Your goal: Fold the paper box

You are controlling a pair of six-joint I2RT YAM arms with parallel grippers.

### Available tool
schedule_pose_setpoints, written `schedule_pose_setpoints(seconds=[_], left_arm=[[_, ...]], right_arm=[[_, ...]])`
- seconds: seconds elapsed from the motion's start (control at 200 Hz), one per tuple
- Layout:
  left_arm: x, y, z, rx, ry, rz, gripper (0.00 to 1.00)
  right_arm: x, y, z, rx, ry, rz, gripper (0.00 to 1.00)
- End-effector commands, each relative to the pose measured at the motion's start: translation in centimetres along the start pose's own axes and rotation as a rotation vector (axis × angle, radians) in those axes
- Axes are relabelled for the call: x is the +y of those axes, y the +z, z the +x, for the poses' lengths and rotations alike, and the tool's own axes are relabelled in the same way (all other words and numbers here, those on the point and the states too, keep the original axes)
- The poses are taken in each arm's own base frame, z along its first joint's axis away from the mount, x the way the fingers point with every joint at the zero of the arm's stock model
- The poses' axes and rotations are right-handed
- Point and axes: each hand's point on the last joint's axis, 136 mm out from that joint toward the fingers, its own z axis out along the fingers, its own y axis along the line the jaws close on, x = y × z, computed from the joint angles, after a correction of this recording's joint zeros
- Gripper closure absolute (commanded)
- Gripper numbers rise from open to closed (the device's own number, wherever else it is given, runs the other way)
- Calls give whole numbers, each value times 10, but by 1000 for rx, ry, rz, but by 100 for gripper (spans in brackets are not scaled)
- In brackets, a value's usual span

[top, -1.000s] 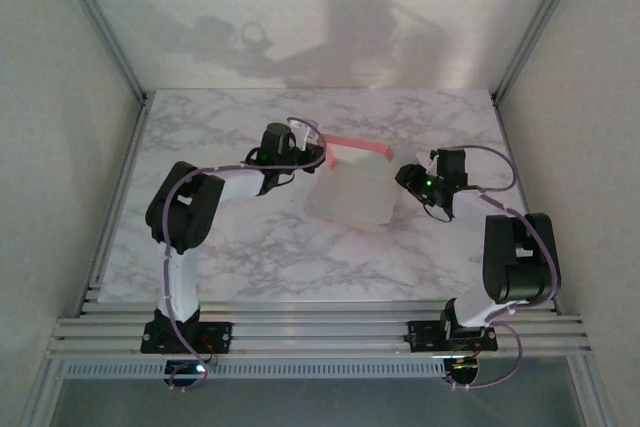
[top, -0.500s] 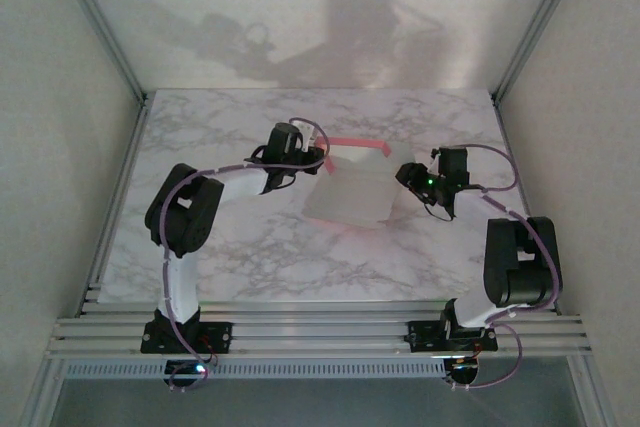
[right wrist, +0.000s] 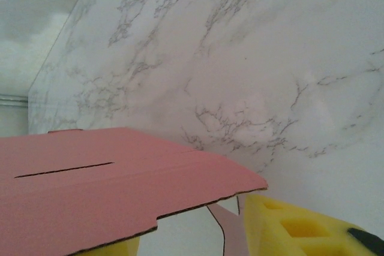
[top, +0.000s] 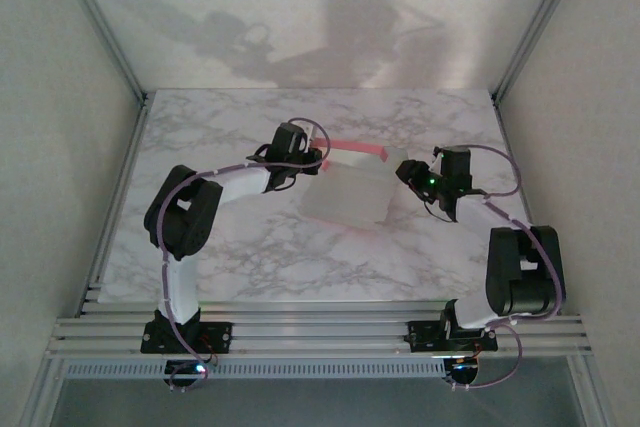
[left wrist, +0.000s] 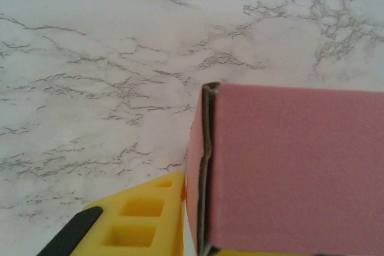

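Marble-patterned tabletop (top: 212,260) lay between white walls, and at its middle stood the thin paper box (top: 348,197) of white-and-pink paperboard, half raised. You had the left gripper (top: 316,160) pinched shut on the box's far-left corner, pink panel pressed against its yellow finger (left wrist: 150,220), probably to keep that side upright. Your right gripper (top: 402,173) sat at the far-right corner, jaws apart beneath a slotted pink flap (right wrist: 120,190), seemingly placed to steer it inward.
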Motion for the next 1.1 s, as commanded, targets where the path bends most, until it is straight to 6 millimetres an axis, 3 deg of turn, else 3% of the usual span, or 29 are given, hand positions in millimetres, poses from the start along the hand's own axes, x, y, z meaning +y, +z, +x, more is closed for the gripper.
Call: schedule_pose_setpoints(seconds=[0.0,0.33,0.571,0.711,0.906,1.096], left_arm=[[-9,-9,-15,-12,-21,3,85],[-16,-10,-14,23,-44,34,85],[-17,-12,-13,37,-71,23,85],[-16,-11,-10,41,-65,2,85],[-16,-8,-3,60,-63,-12,85],[-15,-7,1,70,-60,-20,85]], right_arm=[[-7,8,1,-8,36,-12,53],[-11,23,-4,-39,56,-28,58],[2,28,-2,-38,85,-75,71],[-1,27,3,-39,75,-41,77],[-7,21,6,-50,48,12,70],[-9,11,6,-80,22,28,69]])
